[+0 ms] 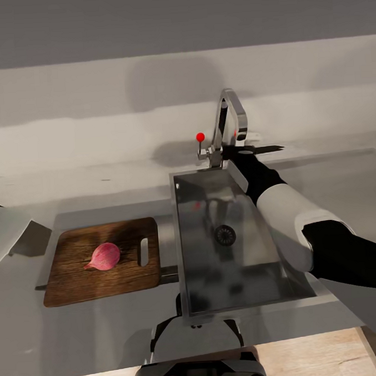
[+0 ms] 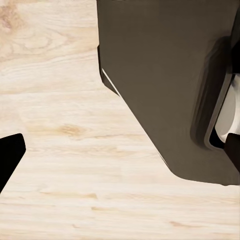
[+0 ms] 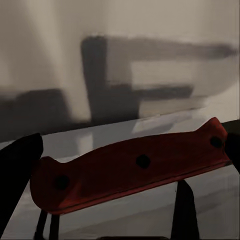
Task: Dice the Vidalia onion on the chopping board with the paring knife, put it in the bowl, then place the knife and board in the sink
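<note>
The Vidalia onion (image 1: 105, 256) lies on the chopping board (image 1: 76, 272), on the countertop (image 1: 98, 182) left of the sink (image 1: 256, 295). My right arm reaches over the sink to the ledge behind it, beside the faucet (image 1: 228, 119). There my right gripper (image 1: 250, 149) is at the paring knife (image 1: 270, 148). In the right wrist view the knife's reddish handle (image 3: 135, 165) lies flat between the spread fingers of the right gripper (image 3: 127, 160), which is open. My left gripper (image 2: 122, 150) hangs open over the floor, holding nothing.
A pale shape (image 1: 10, 240) is cut off by the left edge of the head view; I cannot tell whether it is the bowl. The wall runs close behind the faucet. The left wrist view shows wooden floor (image 2: 60, 165) and my dark base (image 2: 165, 75).
</note>
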Robot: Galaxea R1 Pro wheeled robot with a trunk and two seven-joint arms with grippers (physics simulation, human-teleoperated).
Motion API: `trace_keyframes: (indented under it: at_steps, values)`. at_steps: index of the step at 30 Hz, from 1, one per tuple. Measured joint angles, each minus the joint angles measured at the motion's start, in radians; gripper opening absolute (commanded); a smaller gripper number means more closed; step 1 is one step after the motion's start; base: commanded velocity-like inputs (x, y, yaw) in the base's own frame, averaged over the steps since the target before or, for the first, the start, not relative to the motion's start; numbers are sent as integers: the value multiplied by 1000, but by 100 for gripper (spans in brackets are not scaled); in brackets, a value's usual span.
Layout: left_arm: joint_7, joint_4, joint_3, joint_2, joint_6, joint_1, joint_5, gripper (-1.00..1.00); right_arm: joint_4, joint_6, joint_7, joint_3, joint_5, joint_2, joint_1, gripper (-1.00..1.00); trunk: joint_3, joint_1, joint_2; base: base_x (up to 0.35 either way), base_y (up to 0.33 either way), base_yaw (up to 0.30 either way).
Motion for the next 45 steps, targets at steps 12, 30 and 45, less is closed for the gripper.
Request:
trace_keyframes:
  at_steps: [12, 30, 45]
  values:
    - [-1, 0, 0, 0, 0, 0, 0, 100, 1, 32, 47, 8, 10, -12, 0, 100, 0, 0, 0, 0, 0, 0]
    - [-1, 0, 0, 0, 0, 0, 0, 100, 0, 35, 124, 29, 9, -33, 0, 100, 0, 0, 0, 0, 0, 0]
    - [-1, 0, 0, 0, 0, 0, 0, 100, 6, 33, 229, 31, 6, -55, 0, 100, 0, 0, 0, 0, 0, 0]
